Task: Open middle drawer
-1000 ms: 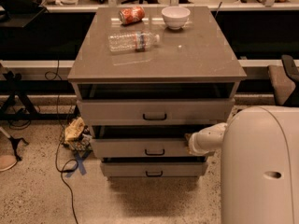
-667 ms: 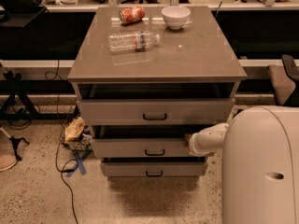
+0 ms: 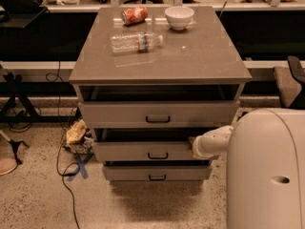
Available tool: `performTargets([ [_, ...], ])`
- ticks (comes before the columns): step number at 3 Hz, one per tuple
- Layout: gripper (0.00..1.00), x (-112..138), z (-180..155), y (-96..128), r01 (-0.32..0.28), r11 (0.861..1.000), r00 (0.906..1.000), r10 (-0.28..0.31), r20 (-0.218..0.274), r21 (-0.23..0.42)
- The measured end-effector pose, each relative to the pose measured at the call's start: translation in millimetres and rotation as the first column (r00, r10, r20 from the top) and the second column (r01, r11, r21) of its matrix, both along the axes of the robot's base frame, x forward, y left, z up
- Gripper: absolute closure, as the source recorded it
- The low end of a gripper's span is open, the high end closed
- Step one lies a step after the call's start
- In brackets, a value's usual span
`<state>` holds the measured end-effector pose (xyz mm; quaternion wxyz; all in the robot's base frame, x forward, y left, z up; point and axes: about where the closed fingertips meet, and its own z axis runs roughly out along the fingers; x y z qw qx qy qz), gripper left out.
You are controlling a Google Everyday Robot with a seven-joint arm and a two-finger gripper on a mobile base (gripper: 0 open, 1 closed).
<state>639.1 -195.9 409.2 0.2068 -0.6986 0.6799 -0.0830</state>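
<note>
The gripper [image 3: 192, 144] sits at the right end of the middle drawer [image 3: 138, 151], at the top corner of its front, at the tip of the white arm [image 3: 213, 141] that reaches in from the robot's body on the right. Whether the gripper is apart, together or clamped on the drawer's edge cannot be told from here. The drawer's small black handle [image 3: 157, 155] lies to the left of the gripper and slightly lower, apart from it, so the hold, if there is one, seems to be on the front's edge and not on the handle. A dark gap shows above the front, just left of the gripper, and the front stands a little proud of the bottom drawer [image 3: 157, 172] below it, so the drawer looks partly open and the pull looks over. The next move likely calls for opening the gripper, as far as it is not open already, and letting go of the drawer. The top drawer [image 3: 157, 114] is above and to the left of the gripper. Well above, a bottle [image 3: 136, 41], a can [image 3: 134, 15] and a bowl [image 3: 179, 17] lie on the tabletop [image 3: 205, 56].
</note>
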Motion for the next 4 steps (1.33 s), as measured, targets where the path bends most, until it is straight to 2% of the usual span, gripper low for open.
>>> performTargets([
  [3, 0.05, 0.0, 1.0, 0.0, 0.0, 1.0, 1.0, 0.0, 0.0, 0.0],
  [4, 0.0, -1.5, 7.6, 1.5, -0.002, 1.0, 1.0, 0.002, -0.006, -0.009],
])
